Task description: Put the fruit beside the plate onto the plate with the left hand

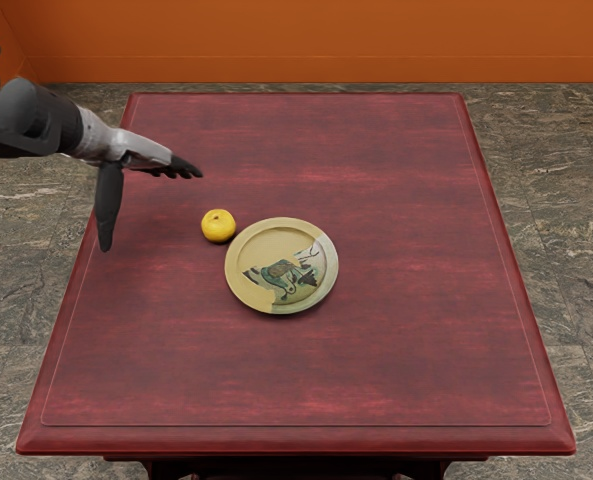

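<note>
— Well, head view: the left hand [139, 160] hovers over the red table's [396, 350] far left edge, fingers stretched straight, thumb pointing down, gripping nothing.
— And the fruit [218, 225]?
— Yellow, resting on the table just beside the plate's [276, 226] upper-left rim.

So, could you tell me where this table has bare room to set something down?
The table is bare right of the plate and along its far and near edges. It is crowded only left of the plate, where the fruit lies near the left hand.
</note>
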Robot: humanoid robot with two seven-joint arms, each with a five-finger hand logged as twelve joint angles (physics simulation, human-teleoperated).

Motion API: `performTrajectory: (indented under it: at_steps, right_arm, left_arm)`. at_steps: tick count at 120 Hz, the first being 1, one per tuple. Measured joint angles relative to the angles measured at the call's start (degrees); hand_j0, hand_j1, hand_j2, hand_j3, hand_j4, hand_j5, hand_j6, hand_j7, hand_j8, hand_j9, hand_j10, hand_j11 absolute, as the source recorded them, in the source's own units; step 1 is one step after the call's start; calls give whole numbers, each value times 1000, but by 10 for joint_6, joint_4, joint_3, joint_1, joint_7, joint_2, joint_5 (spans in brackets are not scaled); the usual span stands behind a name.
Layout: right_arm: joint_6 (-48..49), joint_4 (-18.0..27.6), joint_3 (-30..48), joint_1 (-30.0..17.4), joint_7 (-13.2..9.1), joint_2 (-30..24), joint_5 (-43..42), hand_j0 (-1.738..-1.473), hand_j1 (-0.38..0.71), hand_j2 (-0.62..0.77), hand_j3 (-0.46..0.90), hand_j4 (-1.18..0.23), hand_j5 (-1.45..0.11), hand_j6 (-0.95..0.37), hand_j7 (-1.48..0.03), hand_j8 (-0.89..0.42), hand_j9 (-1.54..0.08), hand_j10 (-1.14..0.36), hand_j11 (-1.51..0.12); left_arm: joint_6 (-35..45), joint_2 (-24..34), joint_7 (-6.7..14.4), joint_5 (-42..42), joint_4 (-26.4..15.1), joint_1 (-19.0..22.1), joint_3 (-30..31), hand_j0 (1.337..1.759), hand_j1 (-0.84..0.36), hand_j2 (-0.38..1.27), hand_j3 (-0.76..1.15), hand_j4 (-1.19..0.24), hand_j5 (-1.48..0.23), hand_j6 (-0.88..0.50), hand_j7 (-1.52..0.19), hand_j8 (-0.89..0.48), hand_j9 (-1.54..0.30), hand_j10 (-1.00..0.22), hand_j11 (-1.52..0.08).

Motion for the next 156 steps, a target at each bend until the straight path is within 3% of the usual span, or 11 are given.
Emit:
performTrajectory:
  at_steps: [12,35,127,156]
  right_arm:
    - [0,0,0,0,0,0,0,-1658,-314,-6,0,-30,-38,-30,-38,-30,-38,-30,-38]
    - [0,0,0,0,0,0,0,-1658,-314,-6,0,-30,-38,-30,-38,-30,-38,-30,-38]
    - [0,0,0,0,0,0,0,-1658,-314,-6,0,-30,-38,-30,-38,-30,-38,-30,-38]
    - [0,0,0,0,0,0,0,-1658,-314,-6,0,-30,-38,-30,-38,-30,-38,-30,-38]
  left_arm:
    - [0,-29,0,5,-2,-25,40,1658,349,0,0,-2,0,-3,0,-2,0,-2,0]
    - [30,-68,0,21,2,-31,82,1658,349,0,0,-2,0,-2,0,-2,0,-1,0]
    - [170,-174,2,4,51,0,109,1658,346,1,0,-4,-3,-4,-3,-4,-3,-3,-3]
    - [183,-182,3,5,51,5,124,1658,250,17,0,-84,-108,-85,-108,-85,-108,-84,-108]
